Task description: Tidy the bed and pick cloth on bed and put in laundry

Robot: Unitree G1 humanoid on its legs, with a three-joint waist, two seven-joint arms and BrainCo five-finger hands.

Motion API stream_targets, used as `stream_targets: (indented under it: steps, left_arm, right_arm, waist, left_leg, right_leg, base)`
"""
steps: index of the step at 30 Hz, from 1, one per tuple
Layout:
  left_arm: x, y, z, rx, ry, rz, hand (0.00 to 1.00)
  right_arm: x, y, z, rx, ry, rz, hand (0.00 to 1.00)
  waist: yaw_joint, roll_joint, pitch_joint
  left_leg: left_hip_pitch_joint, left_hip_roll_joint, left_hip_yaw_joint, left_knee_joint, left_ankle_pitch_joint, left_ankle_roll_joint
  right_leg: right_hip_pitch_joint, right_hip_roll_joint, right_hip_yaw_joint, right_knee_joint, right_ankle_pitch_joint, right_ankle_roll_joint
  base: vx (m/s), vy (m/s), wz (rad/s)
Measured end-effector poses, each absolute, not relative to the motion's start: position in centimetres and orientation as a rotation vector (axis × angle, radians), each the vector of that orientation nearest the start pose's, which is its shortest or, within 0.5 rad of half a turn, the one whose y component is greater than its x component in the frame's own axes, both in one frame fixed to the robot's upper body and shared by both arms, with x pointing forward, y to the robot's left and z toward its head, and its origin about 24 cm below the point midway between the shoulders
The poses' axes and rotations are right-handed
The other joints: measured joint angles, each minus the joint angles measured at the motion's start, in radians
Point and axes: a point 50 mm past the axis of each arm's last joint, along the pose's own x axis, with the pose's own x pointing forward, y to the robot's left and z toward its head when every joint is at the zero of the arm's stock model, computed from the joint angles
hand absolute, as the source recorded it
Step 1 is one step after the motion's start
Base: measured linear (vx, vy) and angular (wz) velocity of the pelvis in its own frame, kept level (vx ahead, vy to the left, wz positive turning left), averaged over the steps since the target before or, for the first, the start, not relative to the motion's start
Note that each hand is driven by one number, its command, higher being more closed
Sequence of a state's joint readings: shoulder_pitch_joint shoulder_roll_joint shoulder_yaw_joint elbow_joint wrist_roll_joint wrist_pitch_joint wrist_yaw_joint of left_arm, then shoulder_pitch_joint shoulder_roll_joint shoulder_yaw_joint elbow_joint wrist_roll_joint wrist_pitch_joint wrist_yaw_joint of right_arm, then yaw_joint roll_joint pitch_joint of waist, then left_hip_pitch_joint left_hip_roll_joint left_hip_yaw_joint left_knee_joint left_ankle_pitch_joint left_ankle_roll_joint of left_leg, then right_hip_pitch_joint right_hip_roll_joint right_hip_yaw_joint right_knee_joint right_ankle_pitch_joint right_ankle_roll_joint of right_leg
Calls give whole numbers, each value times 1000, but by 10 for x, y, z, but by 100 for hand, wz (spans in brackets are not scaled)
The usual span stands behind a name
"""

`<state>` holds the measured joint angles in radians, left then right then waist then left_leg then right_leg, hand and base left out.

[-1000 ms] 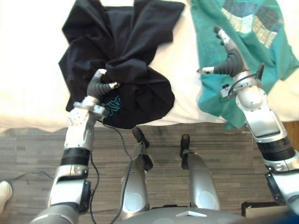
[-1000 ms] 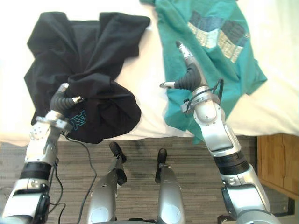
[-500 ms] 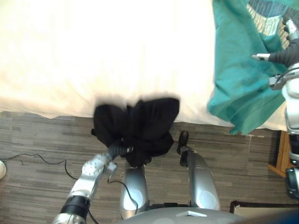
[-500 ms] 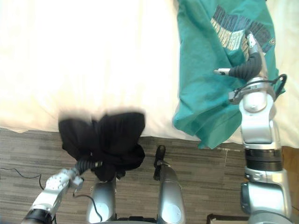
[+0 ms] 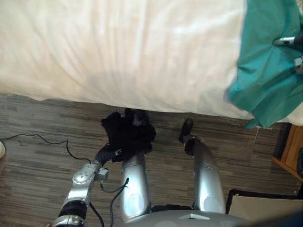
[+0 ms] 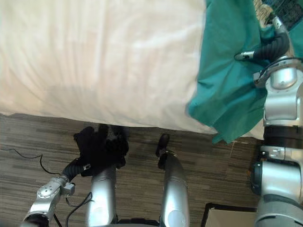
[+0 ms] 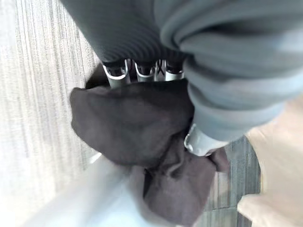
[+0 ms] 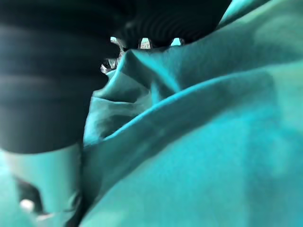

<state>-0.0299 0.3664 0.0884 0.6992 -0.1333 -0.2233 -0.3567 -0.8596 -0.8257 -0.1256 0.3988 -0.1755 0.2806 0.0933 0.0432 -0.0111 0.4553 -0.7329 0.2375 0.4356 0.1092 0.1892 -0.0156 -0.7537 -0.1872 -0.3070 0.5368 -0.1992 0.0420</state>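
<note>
— Off the white bed (image 5: 142, 52) now: crumpled black cloth (image 5: 127, 133) at 7 o'clock, squeezed in the left hand (image 5: 108, 153).
— Keep squeezing it! At 2 o'clock the right hand (image 6: 272, 45) sits on the teal cotton shirt (image 6: 227, 90); it's open, not gripping.

text: none legible | teal shirt (image 6: 227, 90) — print patch (image 6: 289, 7) at its top edge, unreadable

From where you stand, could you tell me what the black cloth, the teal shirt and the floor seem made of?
The black cloth: soft matte fabric, likely cotton knit; it bunches and droops limply.
The teal shirt: similar matte jersey, probably; it lies in soft folds.
The floor: grey wood-look planks, wood or laminate; streaked grain, low sheen.
</note>
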Motion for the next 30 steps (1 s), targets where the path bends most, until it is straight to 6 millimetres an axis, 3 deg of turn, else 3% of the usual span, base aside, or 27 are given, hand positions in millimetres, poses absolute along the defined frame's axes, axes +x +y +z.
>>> stream_targets:
  steps: [4,7,10,12,14,17,20,23,25,28,30]
  left_arm:
    - [215,260,-55,90,414,-100,100]
    - [215,255,-57,11,395,-69,100]
    - [214,233,-65,-92,417,-22,100]
    - [220,207,-67,-187,436,-6,100]
    - [223,190,-68,-240,455,-25,100]
    - [219,153,-78,-321,534,-56,100]
    - [215,135,-83,-377,592,-15,100]
    - [210,136,-89,-423,649,76,100]
    - [203,136,-95,-451,683,116,100]
    - [190,141,-102,-468,717,163,100]
    - [174,147,-109,-455,740,207,100]
  right_arm:
    - [340,-332,285,-650,-233,-425,100]
    - [337,-337,252,-512,-253,-375,100]
    - [332,-319,187,-334,-249,-287,100]
    - [320,-290,131,-148,-237,-212,100]
    - [307,-265,93,-17,-203,-171,100]
    - [265,-221,20,266,-72,-80,100]
    - [227,-189,-24,394,65,45,100]
    - [202,-167,-53,437,220,164,100]
    - [192,-159,-63,399,294,232,100]
    - [179,-150,-78,378,406,280,100]
    - [167,-147,-91,373,501,278,100]
  waist:
    - [4,-1,-1]
    - [5,-2,-5]
    - [0,-9,-37]
    - [-7,-13,-94]
    - [-13,-21,-108]
    - [-30,-27,-184]
    - [-56,-29,-231]
    - [-92,-17,-242]
    - [-102,-12,-252]
    - [-109,-15,-271]
    - [-111,-11,-297]
  left_leg:
    - [23,6,50,-22,3,-5]
    - [79,-4,60,-38,14,-17]
    - [168,-2,89,-51,24,-16]
    - [220,1,94,-80,34,-9]
    - [279,4,99,-96,34,-10]
    - [386,2,128,-108,-2,-15]
    - [439,-9,133,-61,-45,-10]
    - [441,-16,97,26,-99,-2]
    - [448,-37,87,33,-103,6]
    - [477,-77,97,21,-85,32]
    - [543,-129,103,-69,-48,64]
  right_leg:
    - [7,-14,-12,15,-7,-4]
    - [58,-27,-19,22,-8,-6]
    - [149,-26,-24,5,-18,0]
    - [209,-13,-38,-27,-22,3]
    - [276,-1,-44,-52,-27,2]
    - [403,6,-68,-111,-36,10]
    - [499,-7,-79,-153,-45,31]
    - [598,-21,-133,-206,-42,50]
    - [660,-28,-188,-236,-38,58]
    - [759,-48,-289,-261,-37,59]
    - [849,-59,-383,-260,-37,59]
  base:
    - [-61,-43,11]
    - [12,-39,12]
    - [77,-67,0]
    - [158,-91,-2]
    - [144,-90,-1]
    - [226,-90,0]
    - [207,-19,7]
    - [184,15,46]
    - [157,56,78]
    - [123,65,102]
    - [68,68,111]
